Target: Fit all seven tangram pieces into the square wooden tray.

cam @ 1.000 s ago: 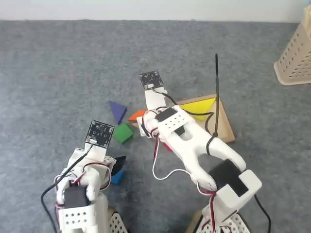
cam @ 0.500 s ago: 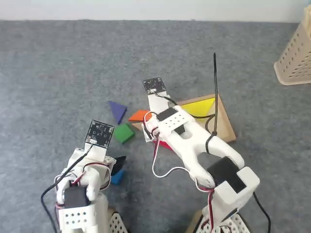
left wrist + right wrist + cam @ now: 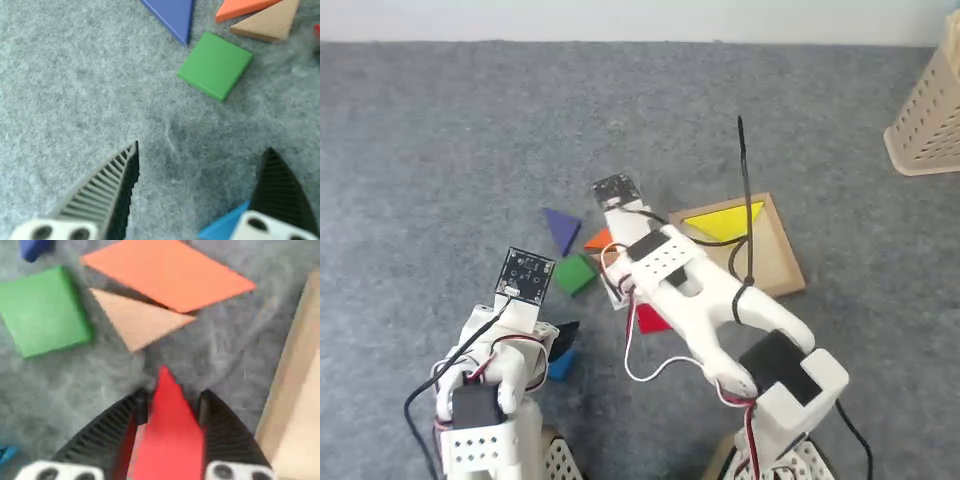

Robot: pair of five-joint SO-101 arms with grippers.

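Near the surface's front edge, the left gripper [image 3: 202,147] hangs spread apart beside the green square [image 3: 215,65]. Farther in, the right gripper [image 3: 173,394], clamped on the red triangle [image 3: 170,440], has moved toward the front edge, beside the tray [image 3: 785,265] holding the yellow triangle [image 3: 725,220]. The red triangle probably needs re-aiming.

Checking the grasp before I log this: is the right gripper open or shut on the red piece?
Shut on it. In the right wrist view, the right gripper presses against both sides of the red piece.
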